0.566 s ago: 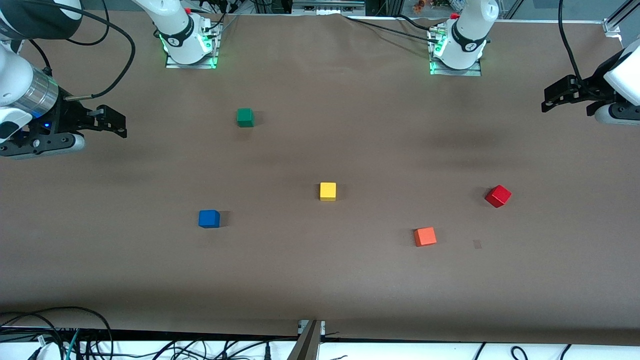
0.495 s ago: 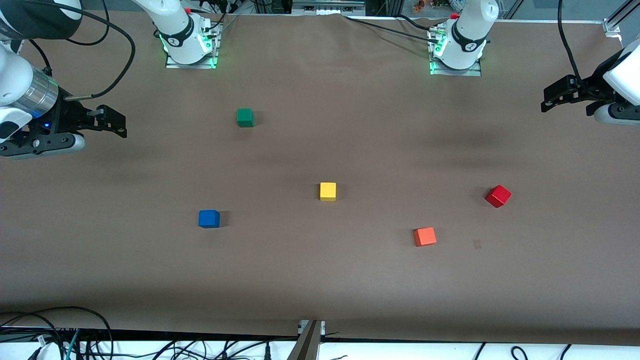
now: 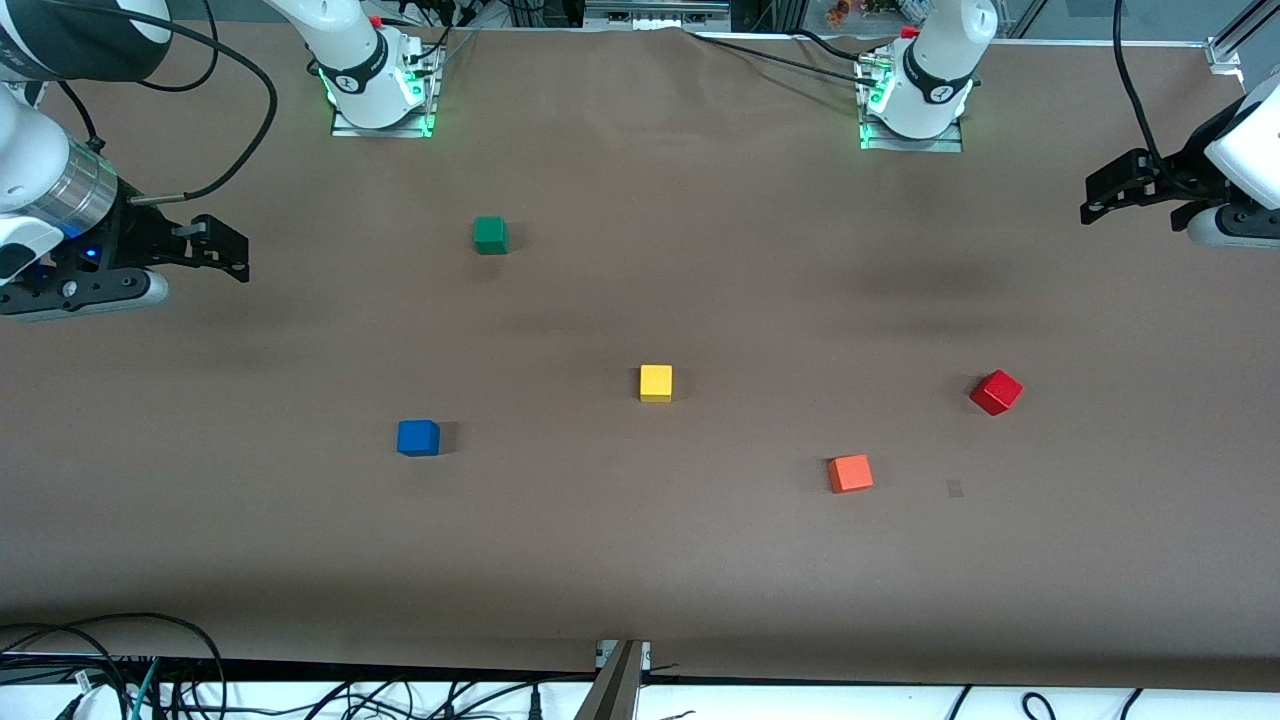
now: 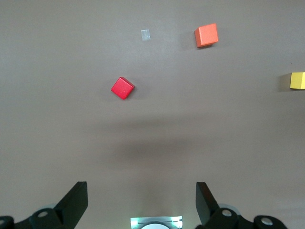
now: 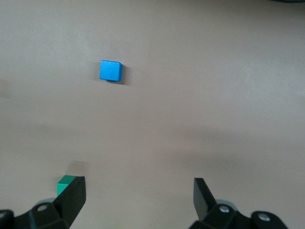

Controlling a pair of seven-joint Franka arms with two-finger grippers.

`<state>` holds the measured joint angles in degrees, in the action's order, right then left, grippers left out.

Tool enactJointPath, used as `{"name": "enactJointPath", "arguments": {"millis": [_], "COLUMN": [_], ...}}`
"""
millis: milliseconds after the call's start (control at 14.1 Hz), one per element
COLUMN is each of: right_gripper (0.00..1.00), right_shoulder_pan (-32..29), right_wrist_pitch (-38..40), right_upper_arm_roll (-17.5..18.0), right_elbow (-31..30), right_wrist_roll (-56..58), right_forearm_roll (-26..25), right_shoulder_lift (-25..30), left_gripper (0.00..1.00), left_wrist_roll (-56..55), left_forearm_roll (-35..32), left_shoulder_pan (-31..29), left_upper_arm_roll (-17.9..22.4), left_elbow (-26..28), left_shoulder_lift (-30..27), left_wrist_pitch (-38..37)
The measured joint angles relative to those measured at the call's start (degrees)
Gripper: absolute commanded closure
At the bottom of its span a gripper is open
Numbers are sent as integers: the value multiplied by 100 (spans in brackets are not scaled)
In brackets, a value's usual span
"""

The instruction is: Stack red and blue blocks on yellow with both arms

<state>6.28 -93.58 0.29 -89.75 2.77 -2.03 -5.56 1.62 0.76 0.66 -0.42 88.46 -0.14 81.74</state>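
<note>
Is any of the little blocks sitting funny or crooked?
Yes, the red block is turned cornerwise, while the blue, yellow, green and orange-red ones sit nearly square. Nothing looks broken.

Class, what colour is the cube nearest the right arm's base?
Green cube; the front view shows it best.

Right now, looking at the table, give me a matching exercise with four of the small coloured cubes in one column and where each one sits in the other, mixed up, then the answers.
Things:
1. small green cube
2. small solid blue cube
3. small deep red cube
4. small orange-red cube

Places:
A. nearest the left arm's end of the table
B. nearest the front camera
C. farthest from the front camera, closest to the right arm's base
D. nearest the right arm's end, nearer the camera than the bright yellow cube

Pairs: 1-C, 2-D, 3-A, 4-B
</note>
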Motion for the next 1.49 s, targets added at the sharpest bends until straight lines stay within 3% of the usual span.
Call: {"name": "enactJointPath", "arguments": {"millis": [283,495,708,991,1274,1486], "right_gripper": [0,0,0,0,0,0], "right_shoulder_pan": [0,0,0,0,0,-1], "right_wrist_pitch": [0,0,0,-2,-3,-3], "right_upper_arm_roll": [-2,-2,-2,-2,-2,-8], "right_elbow": [-3,-7,-7,-7,-7,-10], "right_wrist_roll": [-1,1,1,1,1,1], "right_forearm_roll": [0,0,0,0,0,0], "right_shoulder_lift": [-11,-31,-45,-54,-58,-71], "left_gripper": [0,0,0,0,0,0], "left_wrist_roll": [-5,-5,-3,237,1182,1254], "left_forearm_roll": [160,117,29,-136,-176,-176], "left_shoulder_pan": [-16,-23,-53,-55,-79,-83], "left_upper_arm_roll": [60,103,108,165,742,804], "left_elbow": [2,30,226,1032,1897,2693], "left_shoulder_lift": [21,89,197,200,191,124], "left_wrist_pitch": [-94,-587,-426,734,1995,3118]}}
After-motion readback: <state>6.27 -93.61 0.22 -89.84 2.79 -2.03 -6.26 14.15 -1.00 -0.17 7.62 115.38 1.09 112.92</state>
